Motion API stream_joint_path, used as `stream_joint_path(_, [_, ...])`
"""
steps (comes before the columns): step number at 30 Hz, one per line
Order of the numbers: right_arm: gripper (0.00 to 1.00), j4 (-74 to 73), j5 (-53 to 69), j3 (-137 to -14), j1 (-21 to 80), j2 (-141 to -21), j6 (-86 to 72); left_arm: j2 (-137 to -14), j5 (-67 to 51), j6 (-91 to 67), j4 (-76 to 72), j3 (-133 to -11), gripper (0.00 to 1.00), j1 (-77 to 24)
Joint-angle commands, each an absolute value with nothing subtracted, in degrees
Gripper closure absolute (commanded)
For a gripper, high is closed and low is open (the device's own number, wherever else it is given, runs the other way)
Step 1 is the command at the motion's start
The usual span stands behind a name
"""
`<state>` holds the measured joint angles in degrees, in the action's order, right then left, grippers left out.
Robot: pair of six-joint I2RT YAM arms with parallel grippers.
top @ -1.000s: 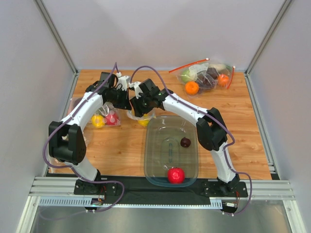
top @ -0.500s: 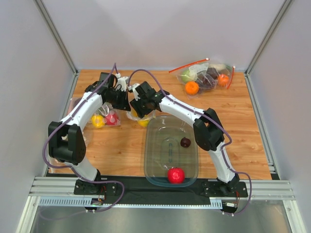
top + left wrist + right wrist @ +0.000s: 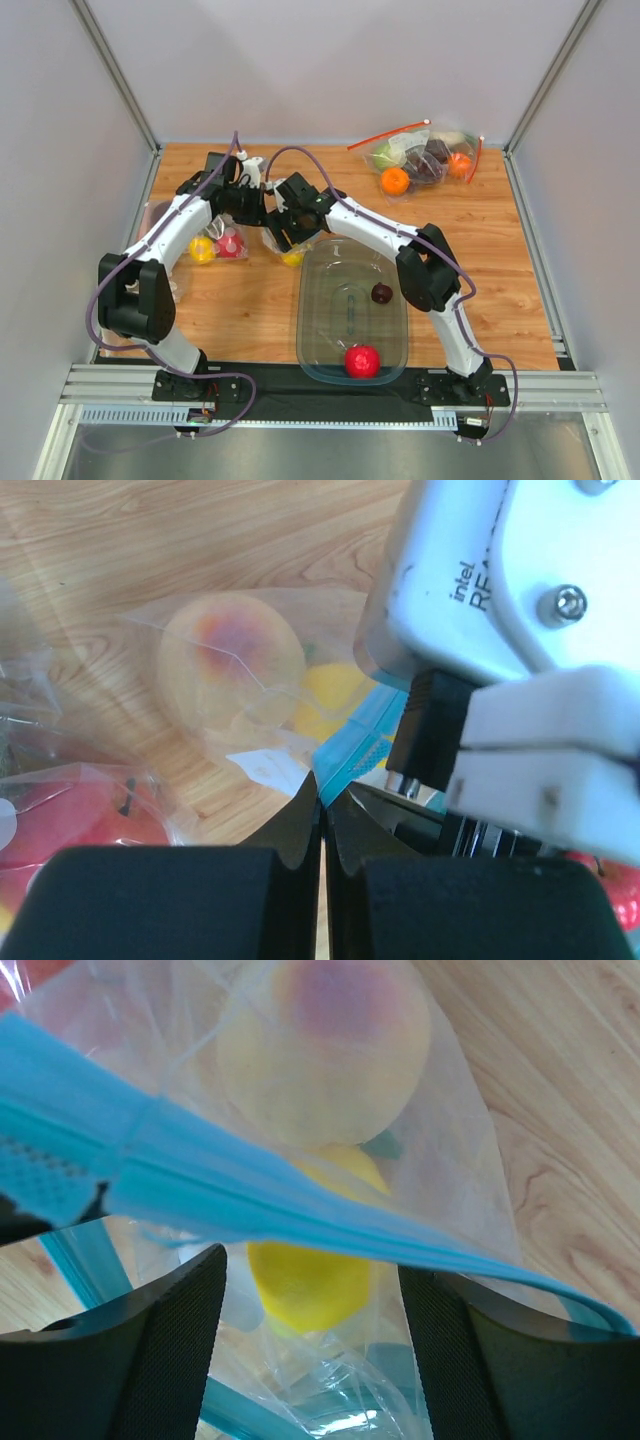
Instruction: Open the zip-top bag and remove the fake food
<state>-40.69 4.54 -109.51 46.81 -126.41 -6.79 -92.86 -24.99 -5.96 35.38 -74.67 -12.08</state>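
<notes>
1. Seen from above, the right gripper moves a little toward the near edge over the last second, and it now sits right over the mouth of the small bag; the left gripper hardly shifts
2. The left jaws are closed and pinch the bag's lip beside the blue strip, which runs taut across the right wrist view, so the mouth looks held open
3. The right jaws are spread wide and hold nothing; the lemon lies inside the bag straight between them, with the peach just beyond it
4. The bag rests on the table between the two grippers, just beside the far left corner of the clear tub; the apple and the plum already lie in the tub, well apart
5. The task looks about half done, and this shift lines the right gripper up for the lemon
6. The next move likely calls for dipping past the strip and closing on the lemon; a finger could snag the strip or the film, or the smooth round fruit could slip out
</notes>
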Motion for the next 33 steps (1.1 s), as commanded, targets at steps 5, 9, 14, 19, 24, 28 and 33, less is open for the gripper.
stream_joint_path(5, [0.28, -44.6, 4.0, -110.0, 48.2, -130.5, -11.9, -86.9, -21.4, -10.3, 26.4, -70.9, 1.0, -11.8])
stream_joint_path(9, [0.28, -45.3, 1.9, -109.8, 48.7, -131.8, -12.7, -85.8, -20.0, -11.4, 24.8, -69.4, 1.0, -11.8])
stream_joint_path(14, [0.27, -45.8, 0.1, -109.9, 49.3, -133.4, -12.7, -85.4, -19.7, -11.9, 24.2, -69.0, 1.0, -11.7])
stream_joint_path(19, [0.33, -45.8, -2.3, -110.4, 49.8, -135.4, -12.8, -84.8, -20.1, -11.8, 24.1, -69.0, 1.0, -11.7])
stream_joint_path(24, [0.82, -43.0, -4.4, -107.8, 49.7, -132.5, -13.3, -84.6, -20.0, -11.3, 24.3, -69.3, 1.0, -11.8])
stream_joint_path(28, [0.96, -35.4, -2.9, -102.5, 47.9, -126.2, -16.3, -84.8, -19.3, -10.7, 25.0, -69.6, 1.0, -11.8])
stream_joint_path(33, [0.95, -26.2, 1.7, -96.6, 45.7, -118.0, -20.6, -85.4, -18.5, -10.0, 25.7, -70.0, 1.0, -11.8])
